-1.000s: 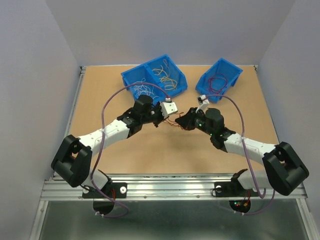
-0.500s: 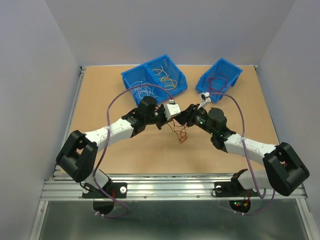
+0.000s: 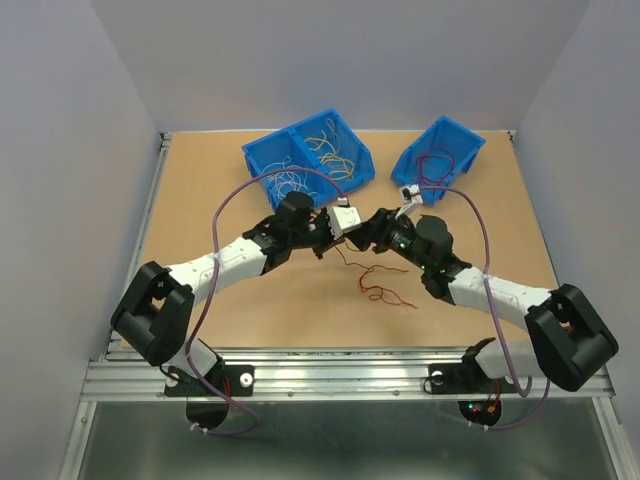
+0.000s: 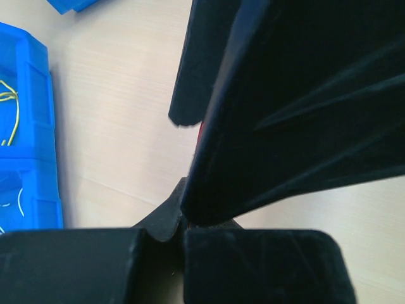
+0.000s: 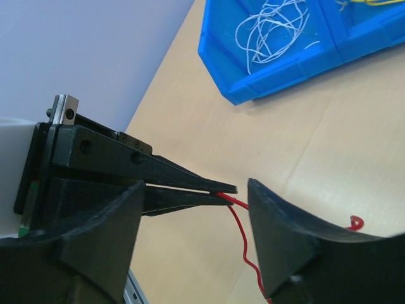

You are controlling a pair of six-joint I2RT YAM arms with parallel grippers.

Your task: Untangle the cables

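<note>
My left gripper (image 3: 338, 238) is shut on a thin red cable (image 3: 377, 291) near its end. The cable hangs from its tips and trails down-right onto the table in loose curls. In the right wrist view the left gripper (image 5: 223, 191) pinches that red cable (image 5: 242, 235) between my right gripper's (image 5: 195, 189) two open fingers, which do not touch it. The cable's short end sticks out in the air beyond. The left wrist view shows its own gripper (image 4: 182, 231) shut, with the right gripper's dark finger filling most of the frame.
A double blue bin (image 3: 300, 135) at the back holds yellow and white cables. A smaller blue bin (image 3: 455, 135) at back right holds red ones. Both grippers meet nose to nose over the middle of the tan table (image 3: 200, 210).
My right gripper has opened and let go of the red cable. The cable, stretched between both grippers before, now hangs from the left one, its free end fallen down-right onto the table.
</note>
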